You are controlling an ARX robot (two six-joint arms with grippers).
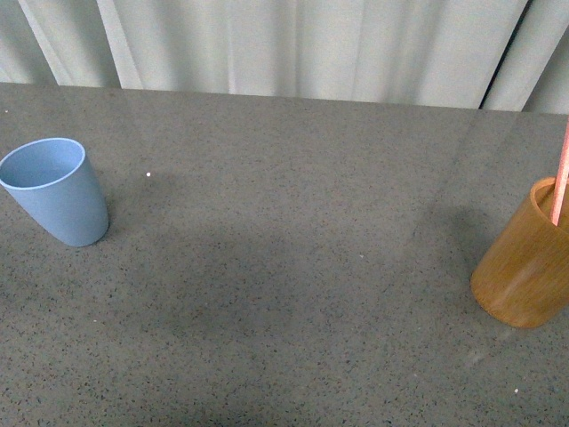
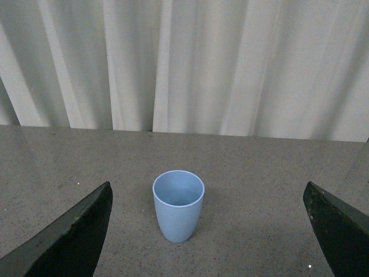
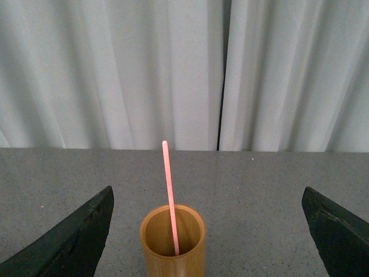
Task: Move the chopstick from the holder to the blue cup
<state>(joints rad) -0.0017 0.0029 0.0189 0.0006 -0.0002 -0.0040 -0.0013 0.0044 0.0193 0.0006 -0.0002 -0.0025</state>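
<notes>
The light blue cup (image 1: 55, 190) stands upright and empty at the left of the grey table; the left wrist view shows the cup (image 2: 178, 205) ahead of my open left gripper (image 2: 207, 231), a little off centre between the wide-spread fingers. At the right edge stands the orange-brown holder (image 1: 524, 267) with one salmon-pink chopstick (image 1: 560, 178) leaning out of it. In the right wrist view the holder (image 3: 173, 245) and chopstick (image 3: 169, 190) sit ahead of my open right gripper (image 3: 207, 231). Neither gripper touches anything, and neither arm shows in the front view.
A speckled grey tabletop (image 1: 284, 267) stretches between cup and holder. Pale curtains (image 1: 293, 44) hang along the table's far edge, with a dark gap (image 3: 221, 75) between two panels behind the holder.
</notes>
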